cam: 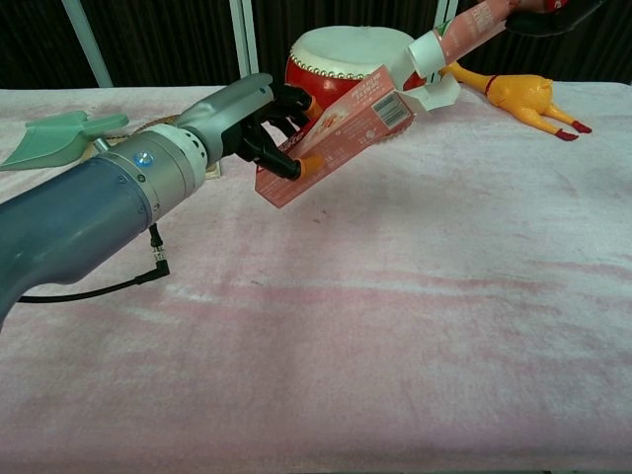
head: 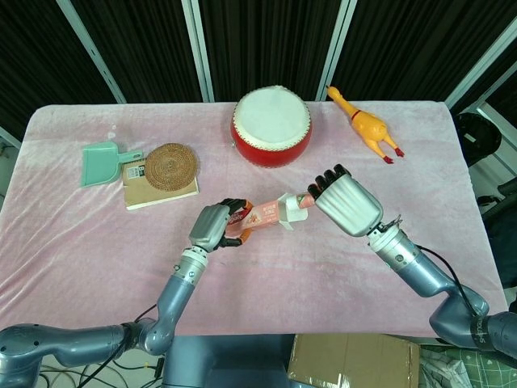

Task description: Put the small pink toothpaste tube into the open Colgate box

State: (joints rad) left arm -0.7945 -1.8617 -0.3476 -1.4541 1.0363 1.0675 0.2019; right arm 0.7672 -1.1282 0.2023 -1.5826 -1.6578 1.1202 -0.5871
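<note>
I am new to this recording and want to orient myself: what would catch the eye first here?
At the table's middle, the left hand holds the open Colgate box tilted up, while the right hand points the pink toothpaste tube at its flaps. Behind them stands a red drum, with a yellow rubber chicken to its right.

Head view looks steeply down, taking in the whole desk (head: 73, 242). Chest view sits low and close, facing forward across it. Both share the left hand (head: 212, 227) and the drum (head: 271, 125) beyond it.
</note>
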